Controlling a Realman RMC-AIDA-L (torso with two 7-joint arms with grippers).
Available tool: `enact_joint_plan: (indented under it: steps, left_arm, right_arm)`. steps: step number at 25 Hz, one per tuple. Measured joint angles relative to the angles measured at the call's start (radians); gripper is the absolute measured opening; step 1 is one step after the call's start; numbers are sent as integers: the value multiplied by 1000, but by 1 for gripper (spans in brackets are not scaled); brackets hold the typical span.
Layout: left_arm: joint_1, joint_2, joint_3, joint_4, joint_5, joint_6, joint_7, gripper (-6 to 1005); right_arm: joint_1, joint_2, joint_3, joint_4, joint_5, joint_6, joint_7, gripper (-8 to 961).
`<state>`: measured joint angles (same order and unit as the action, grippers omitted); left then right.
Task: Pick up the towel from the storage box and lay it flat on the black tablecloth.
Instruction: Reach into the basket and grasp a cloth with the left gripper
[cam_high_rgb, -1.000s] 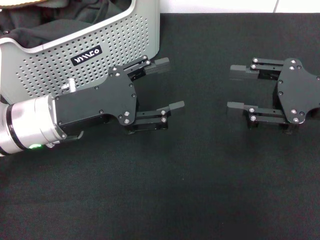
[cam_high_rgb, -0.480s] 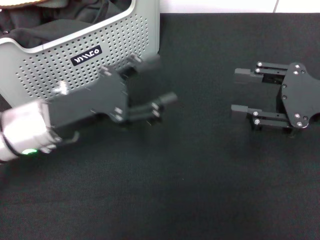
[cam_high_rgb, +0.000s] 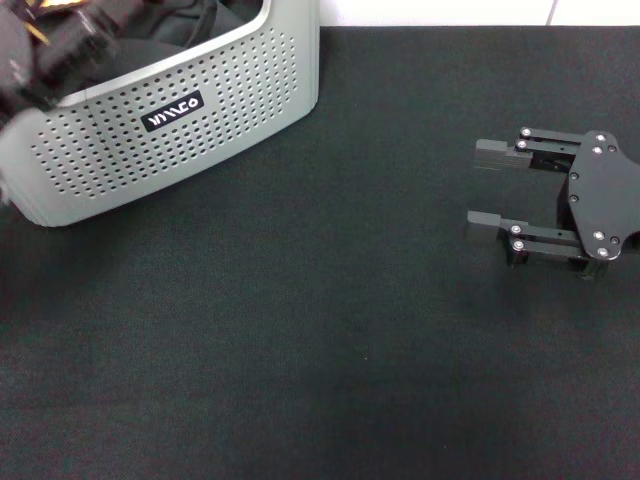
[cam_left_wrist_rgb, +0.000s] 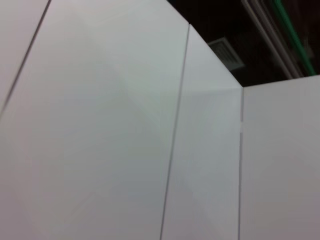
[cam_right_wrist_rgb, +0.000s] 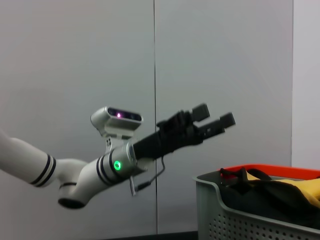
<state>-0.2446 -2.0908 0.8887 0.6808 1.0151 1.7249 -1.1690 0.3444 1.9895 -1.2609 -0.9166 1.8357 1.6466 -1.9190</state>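
Two end effectors, both open and empty.
Left end effector raised above storage box; towel below it among dark clothing. Best: descend onto the yellow only. Right end effector parked over black tablecloth.

The black tablecloth covers the work surface, with the storage box standing on its far-left corner.
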Motion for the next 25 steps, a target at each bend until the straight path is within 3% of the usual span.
enact_joint_plan:
  steps: [4,13,17,25]
  left_arm:
    - [12,-2,0,189,51,-79,-120,873]
    - [-40,4,-4,535,334,-411,-425,860]
    - [-77,4,-7,634,514,-479,-455,854]
    - [-139,8,-9,726,821,-547,-448,841]
  right_arm:
    - [1,-1,3,0,0,-1,-1,630]
    - [4,0,20,34,0,-2,-15,630]
    - [9,-1,28,52,0,-5,-25,630]
    - [19,-5,37,58,0,-8,-37,630]
